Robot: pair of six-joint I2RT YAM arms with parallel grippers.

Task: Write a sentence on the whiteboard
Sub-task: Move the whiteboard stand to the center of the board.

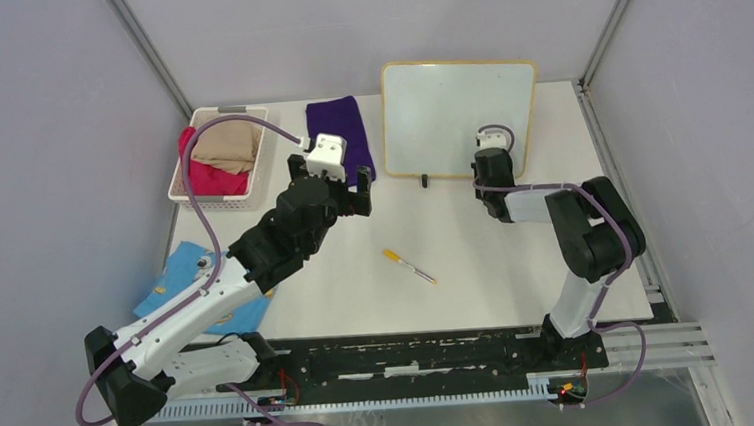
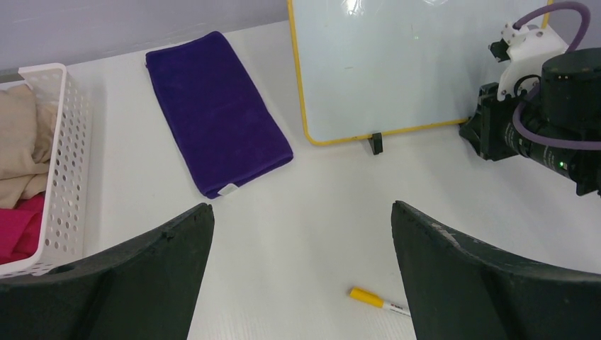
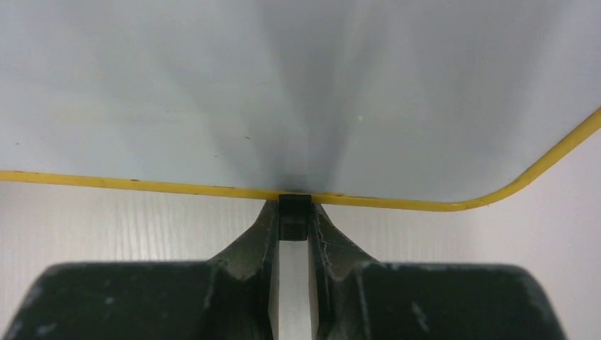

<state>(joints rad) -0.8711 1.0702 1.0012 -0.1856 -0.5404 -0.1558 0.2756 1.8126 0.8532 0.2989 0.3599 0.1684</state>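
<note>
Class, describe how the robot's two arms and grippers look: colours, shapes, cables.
The left arm and right arm have black joints, white casings and a purple cable. White camera blocks top the wrists. The left gripper has broad, curved black fingers; the right gripper's black fingers are slim and scuffed.

Open surface [image 1: 476, 256] lay all round the marker [image 1: 409, 267]; the board [image 1: 446, 108], purple cloth [image 1: 342, 125] and basket [image 1: 229, 110] crowded the far side.

Surface: white surface [image 1: 477, 266], matte, evenly lit.
Walls: plain pale lilac-grey walls [image 1: 38, 146] behind, left and right of the surface.
Posts: slanting metal posts [image 1: 146, 49] at the surface's far corners.
Rail: black rail [image 1: 413, 356] along the surface's near edge.
</note>
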